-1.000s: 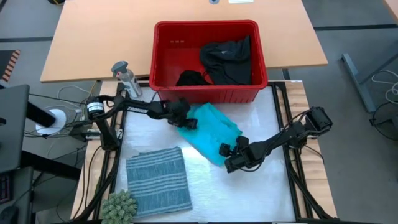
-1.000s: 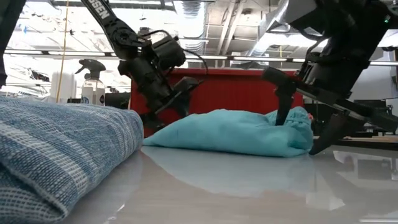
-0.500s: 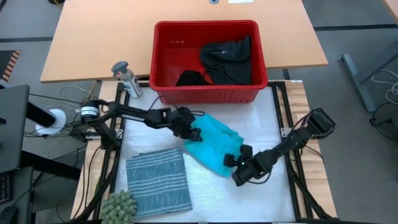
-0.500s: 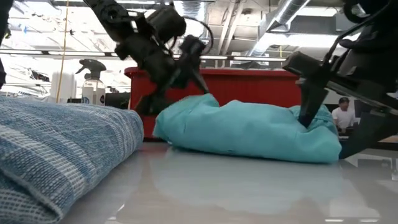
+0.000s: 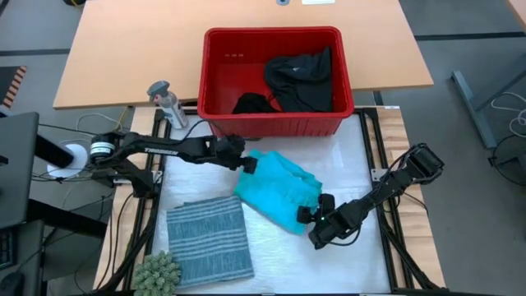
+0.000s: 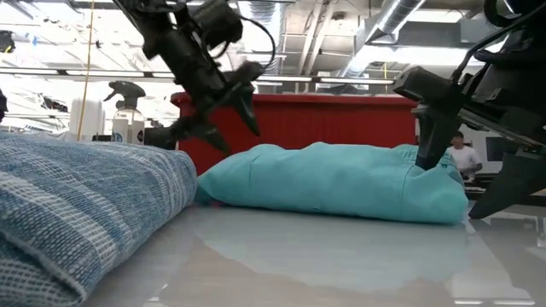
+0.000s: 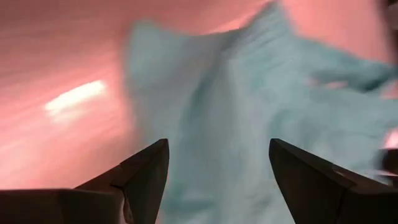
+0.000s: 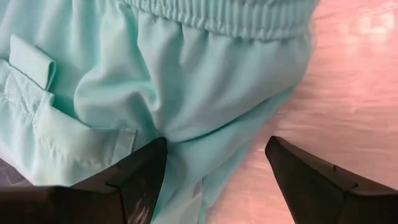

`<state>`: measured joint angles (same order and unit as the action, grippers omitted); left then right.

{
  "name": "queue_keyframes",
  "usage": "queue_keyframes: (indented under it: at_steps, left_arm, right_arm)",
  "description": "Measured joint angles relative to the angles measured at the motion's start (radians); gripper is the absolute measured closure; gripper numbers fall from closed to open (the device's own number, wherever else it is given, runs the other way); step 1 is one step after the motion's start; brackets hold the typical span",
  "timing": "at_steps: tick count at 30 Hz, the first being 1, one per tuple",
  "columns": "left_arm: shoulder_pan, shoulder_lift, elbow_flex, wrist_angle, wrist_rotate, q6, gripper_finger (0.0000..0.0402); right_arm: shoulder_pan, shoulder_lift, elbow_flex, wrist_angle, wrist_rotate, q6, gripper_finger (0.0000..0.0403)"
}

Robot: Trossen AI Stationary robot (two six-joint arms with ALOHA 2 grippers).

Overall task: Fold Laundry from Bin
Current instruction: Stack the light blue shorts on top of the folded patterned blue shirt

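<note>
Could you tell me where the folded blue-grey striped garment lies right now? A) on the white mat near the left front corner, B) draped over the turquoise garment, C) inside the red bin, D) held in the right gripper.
A: the striped garment lies folded flat on the white mat at the left front, apart from the turquoise garment and outside the red bin.

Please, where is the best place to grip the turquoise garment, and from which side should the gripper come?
Probably the elastic waistband edge of the turquoise garment, at its end nearest the right gripper. That thick gathered hem gives open fingers something firm to pinch, and it lies exposed toward that side. Come in low from there.
</note>
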<state>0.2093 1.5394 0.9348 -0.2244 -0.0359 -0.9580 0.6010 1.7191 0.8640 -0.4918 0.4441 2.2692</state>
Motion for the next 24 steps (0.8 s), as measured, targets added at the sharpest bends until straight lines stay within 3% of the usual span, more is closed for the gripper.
queue_keyframes:
  at_steps: [9,19,24]
  left_arm:
    - [0.02,0.082,-0.002,0.047,0.094,0.079,0.0135]
    - [0.02,0.083,-0.005,-0.069,-0.008,0.128,0.0131]
    - [0.02,0.159,-0.015,-0.003,0.084,0.086,0.0131]
  right_arm:
    - [0.002,0.0,0.0,0.005,0.006,0.0,0.0088]
    - [0.002,0.0,0.0,0.007,0.022,0.0,0.0088]
    - [-0.001,0.001,0.0,0.009,0.022,0.0,0.0088]
